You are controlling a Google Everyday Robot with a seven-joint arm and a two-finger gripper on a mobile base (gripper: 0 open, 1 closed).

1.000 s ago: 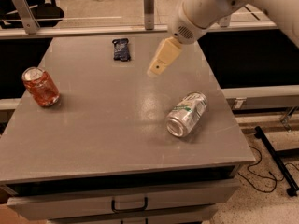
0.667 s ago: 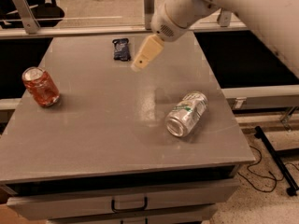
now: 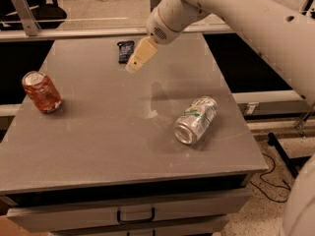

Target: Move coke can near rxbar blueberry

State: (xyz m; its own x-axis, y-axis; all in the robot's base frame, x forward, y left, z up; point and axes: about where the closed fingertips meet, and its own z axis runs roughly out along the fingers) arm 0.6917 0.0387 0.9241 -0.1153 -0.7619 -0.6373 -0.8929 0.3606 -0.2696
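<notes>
Tabletop [image 3: 98, 146], grey and flat, lies below my gripper [image 3: 133, 67], which hangs in the air over the far half of it. The gripper points down and to my left from the end of my white arm [image 3: 236, 18], which comes in from my right. Whether the gripper is apart or together I cannot tell; from here it reads as one cream wedge.

The rxbar blueberry [image 3: 125, 51] lies flat on the table just beyond the gripper's tip and slightly to its left, near the far edge. The coke can [image 3: 42, 91] stands upright well apart from the gripper, far off to its left and closer to me, by the table's left edge. A white and green can [image 3: 196, 120] lies on its side to the right of the gripper and nearer to me, its silver end turned toward the front. Below the front edge, a drawer handle [image 3: 135, 215] shows.
</notes>
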